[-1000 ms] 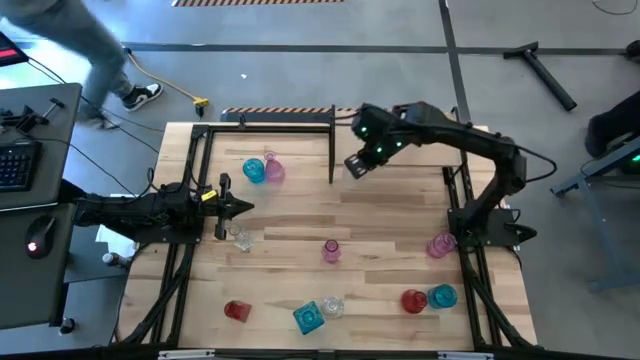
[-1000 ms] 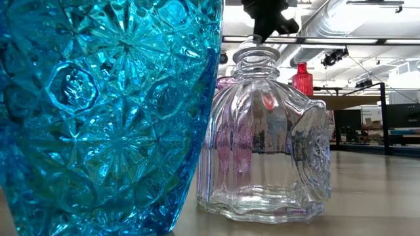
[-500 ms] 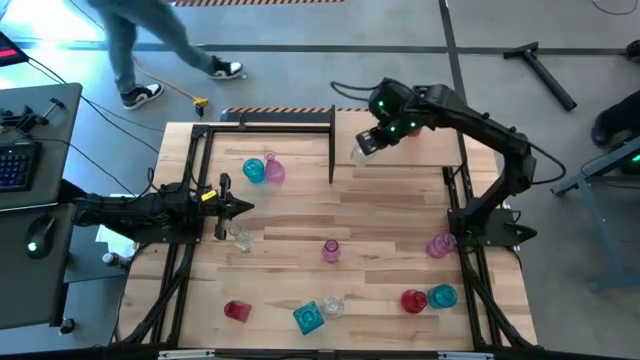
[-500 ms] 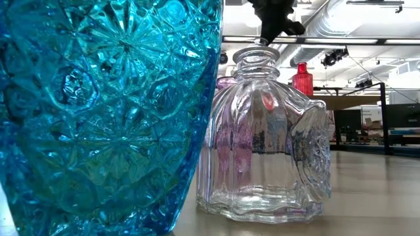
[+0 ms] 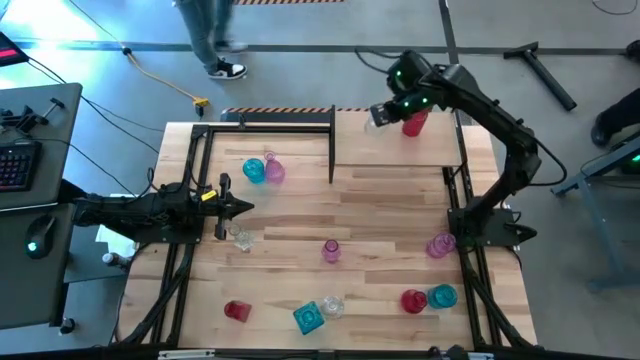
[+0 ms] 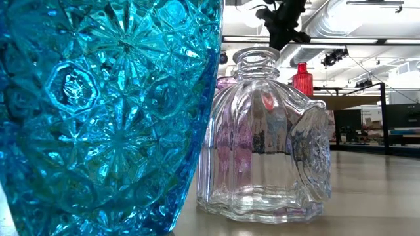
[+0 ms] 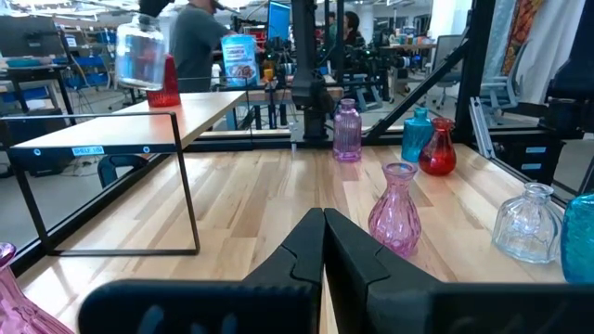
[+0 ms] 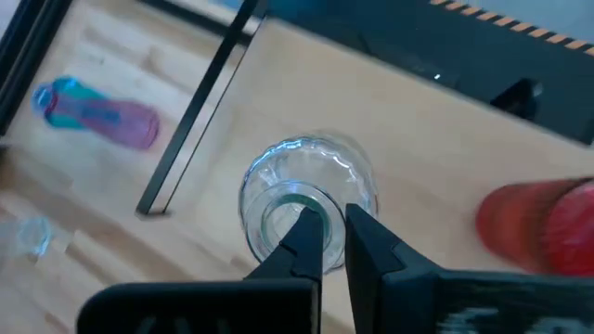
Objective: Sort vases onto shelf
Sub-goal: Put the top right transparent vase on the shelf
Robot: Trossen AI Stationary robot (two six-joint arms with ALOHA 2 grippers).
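My right gripper (image 5: pixel 380 115) is shut on a clear glass vase (image 8: pixel 306 195), which hangs over the shelf (image 5: pixel 400 150), a raised light-wood platform at the table's far right. A red vase (image 5: pixel 413 123) stands on the shelf just beyond it, toward the right. The left wrist view shows the clear vase (image 7: pixel 141 56) clear above the shelf top, beside the red vase (image 7: pixel 165 83). My left gripper (image 5: pixel 245 208) waits shut and level at the table's left. Other vases stand on the tabletop. My right gripper holds the clear vase by the rim of its mouth (image 8: pixel 327 215), one finger (image 8: pixel 304 232) inside the neck and the other outside. The fingers slant down from above. The vase hangs upright below them, lifted clear of the shelf.
A teal vase (image 5: pixel 254 171) and a pink vase (image 5: pixel 274 168) stand at the far left, a clear one (image 5: pixel 241 237) by my left gripper, a pink one (image 5: pixel 331 250) mid-table. Pink (image 5: pixel 440 245), red (image 5: pixel 413 300) and teal (image 5: pixel 442 296) vases stand right; several line the near edge.
My right gripper has carried the clear vase toward the table's far right, from beside the shelf's left post to over the shelf top near the red vase, rolling a little. The vase stays upright and lifted. A person has walked past beyond the far edge.
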